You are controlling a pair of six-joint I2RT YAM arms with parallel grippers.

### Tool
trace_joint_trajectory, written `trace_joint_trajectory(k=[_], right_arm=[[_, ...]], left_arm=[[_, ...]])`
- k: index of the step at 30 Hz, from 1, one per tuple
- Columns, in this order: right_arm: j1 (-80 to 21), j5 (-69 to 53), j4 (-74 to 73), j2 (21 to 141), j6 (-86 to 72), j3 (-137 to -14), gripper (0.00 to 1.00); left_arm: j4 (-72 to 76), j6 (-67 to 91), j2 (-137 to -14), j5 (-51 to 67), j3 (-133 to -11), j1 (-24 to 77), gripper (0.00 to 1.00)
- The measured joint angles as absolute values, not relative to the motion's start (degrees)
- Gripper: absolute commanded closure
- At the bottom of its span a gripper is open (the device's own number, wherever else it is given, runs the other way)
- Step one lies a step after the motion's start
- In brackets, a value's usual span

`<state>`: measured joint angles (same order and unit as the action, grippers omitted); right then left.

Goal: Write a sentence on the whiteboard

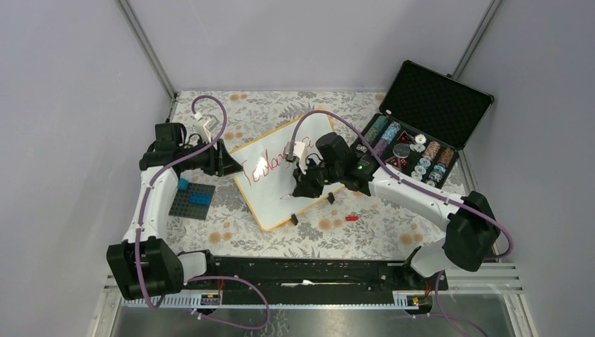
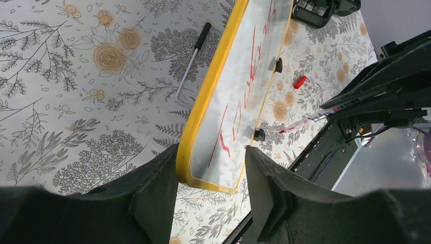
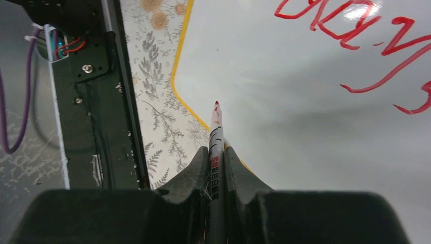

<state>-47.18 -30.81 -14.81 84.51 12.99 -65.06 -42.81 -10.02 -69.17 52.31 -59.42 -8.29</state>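
Holding, R gripper (image 3: 216,152): jaws squeezed tight on thin marker (image 3: 216,119); red tip over bare shiny white, close to yellow rim. Can't tell if tip touches.
Cap (image 1: 351,218): small, red, on flowery cloth (image 1: 330,235), near board's front edge.
Brick plate (image 1: 191,200): dark, bumpy, w/ blue bricks, left of board.
L gripper (image 2: 211,160): jaws halfway wide, one each side of board's round corner, not yet pinching it.
Whiteboard (image 1: 276,200): flat glossy rectangle, thin yellow rim, black clip feet; mid table, btwn both grippers.
Sentence (image 3: 350,38): loopy red letters on board's far part.
Case (image 1: 435,105): black, lid up, foam inside, round chips in rows, far right.
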Motion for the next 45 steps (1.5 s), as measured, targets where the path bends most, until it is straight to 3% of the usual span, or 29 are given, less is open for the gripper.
trace_joint_trajectory(k=[18,31,45], right_arm=[[-48.7,-19.9,-10.3,86.8,13.0,-63.7,1.00],[-49.2,-18.7,-10.5,88.1,13.0,-64.9,1.00],[-50.0,-18.8,-10.5,88.6,13.7,-65.4,1.00]], left_arm=[[-42.8,-10.1,-69.2,52.2,-59.1,-8.0,0.64],[-42.3,-9.7,-69.2,52.4,-58.7,-8.1,0.83],[-42.3,-9.4,-69.2,52.5,-58.7,-8.1,0.89]])
